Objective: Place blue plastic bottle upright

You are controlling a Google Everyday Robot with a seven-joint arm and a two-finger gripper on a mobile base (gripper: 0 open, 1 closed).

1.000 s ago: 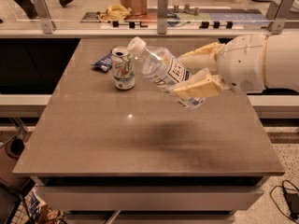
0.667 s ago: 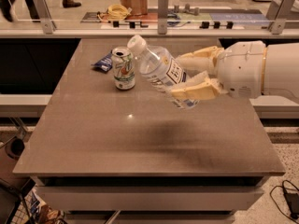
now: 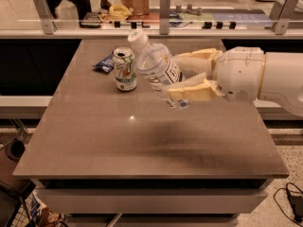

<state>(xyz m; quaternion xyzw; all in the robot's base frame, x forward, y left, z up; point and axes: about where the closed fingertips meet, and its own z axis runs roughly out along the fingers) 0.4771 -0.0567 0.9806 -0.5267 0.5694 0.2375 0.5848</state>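
The blue plastic bottle (image 3: 157,66) is clear with a white cap and a pale label with a dark square logo. It is held in the air above the table (image 3: 142,136), tilted with its cap up and to the left. My gripper (image 3: 182,75) reaches in from the right and is shut on the bottle's lower body, one cream finger (image 3: 191,91) in front and one behind.
A white-green drink can (image 3: 125,69) stands upright just left of the bottle. A small dark-blue snack wrapper (image 3: 103,65) lies behind the can. A glass barrier with posts (image 3: 164,6) runs along the table's far edge.
The gripper and the bottle have shifted slightly right and the bottle has tipped a little closer to upright.
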